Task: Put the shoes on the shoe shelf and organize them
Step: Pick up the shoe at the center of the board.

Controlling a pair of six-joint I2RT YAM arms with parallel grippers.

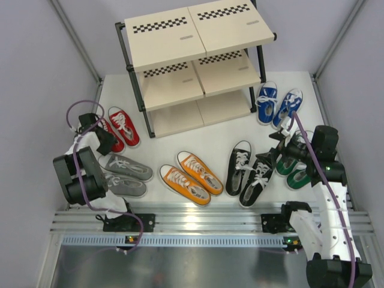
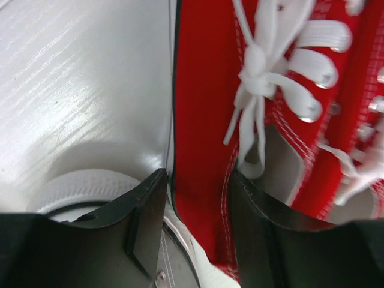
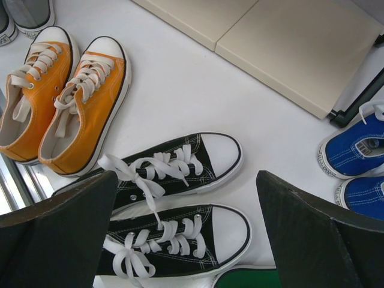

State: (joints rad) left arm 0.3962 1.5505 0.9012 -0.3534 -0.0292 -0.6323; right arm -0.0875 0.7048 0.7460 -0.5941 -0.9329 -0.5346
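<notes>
My left gripper (image 1: 103,137) is down on the left red shoe, most of which it hides in the top view. In the left wrist view the gripper (image 2: 200,198) pinches that red shoe's (image 2: 204,108) side wall, one finger outside and one inside the opening. The other red shoe (image 1: 124,127) lies beside it. My right gripper (image 1: 281,153) (image 3: 186,198) is open and empty above the black pair (image 1: 247,167) (image 3: 174,162). The shoe shelf (image 1: 192,36) stands at the back with all three tiers bare; its bottom board (image 3: 288,42) shows in the right wrist view.
Grey pair (image 1: 125,175) lies front left, orange pair (image 1: 192,174) (image 3: 60,96) in the middle. Green pair (image 1: 297,174) lies under my right arm. Blue pair (image 1: 277,105) (image 3: 354,150) lies right of the shelf. White walls close in both sides.
</notes>
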